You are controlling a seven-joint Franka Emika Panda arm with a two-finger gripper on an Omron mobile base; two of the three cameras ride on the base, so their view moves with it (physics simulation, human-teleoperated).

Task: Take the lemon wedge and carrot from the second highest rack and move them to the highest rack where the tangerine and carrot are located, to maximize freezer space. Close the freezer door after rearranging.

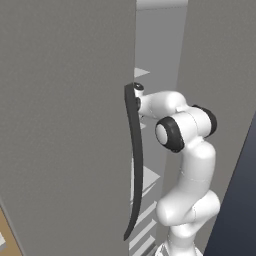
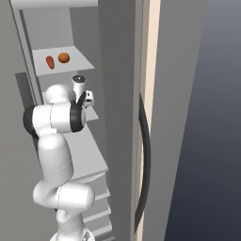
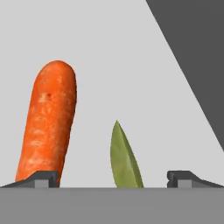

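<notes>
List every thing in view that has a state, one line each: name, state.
freezer door: swung open
carrot: lying on the rack, ungripped, by one fingertip
lemon wedge: on the rack, between the fingertips, ungripped
gripper: open
tangerine: on the highest rack
upper carrot: beside the tangerine

matte grey freezer door point(image 1: 65, 125), glossy dark handle point(image 1: 134, 160), rough-skinned carrot point(image 3: 47, 122)

in the hand view, the lemon wedge point(image 3: 124, 159) and carrot point(image 3: 47, 124) are cut off at the bottom. in the right base view, the arm hides the gripper's fingertips.
</notes>
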